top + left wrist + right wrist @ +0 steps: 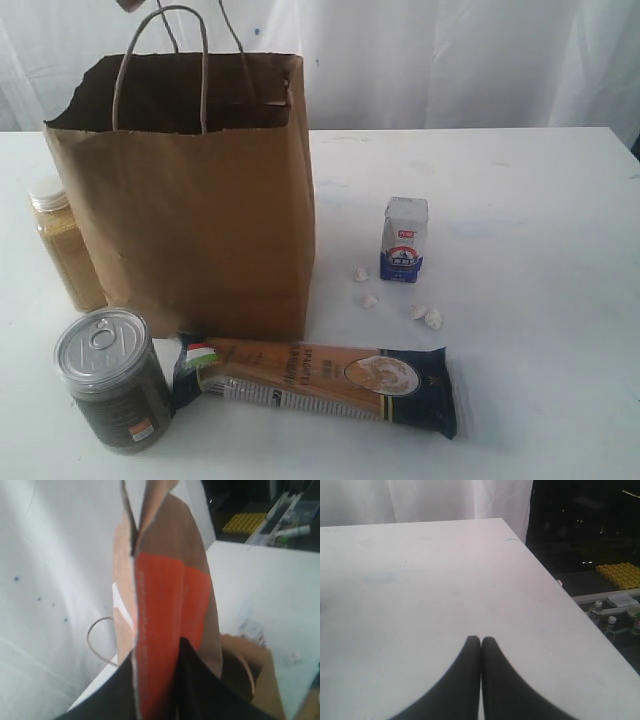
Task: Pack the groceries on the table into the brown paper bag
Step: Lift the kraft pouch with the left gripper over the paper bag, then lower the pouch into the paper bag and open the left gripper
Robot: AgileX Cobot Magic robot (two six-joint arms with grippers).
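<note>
A tall brown paper bag (pixel 200 220) stands upright and open on the left half of a white desk (pixel 520 220), its 2 loop handles rising above the rim. Partly hidden behind the bag's left side is a yellow-powder jar (pixel 65 250). At the front left stands a dark tin can (pixel 110 380) with a silver pull-ring lid. Just beside it, a long navy-orange spaghetti pack (pixel 320 378) lies flat along the bag's front foot. To the right of the bag, apart from it, a small white-blue carton (pixel 403 240) stands upright, with 4 small white lumps (pixel 433 318) scattered just in front of it.

In the left wrist view, the left tool (pixel 155 680) pinches a flat brown-and-orange item (pixel 165 595) between its black fingers, above the bag's open mouth — what the item is cannot be told.

The right tool (pixel 480 639) is pressed together, fingertips touching, over a bare stretch of desk near its edge.
</note>
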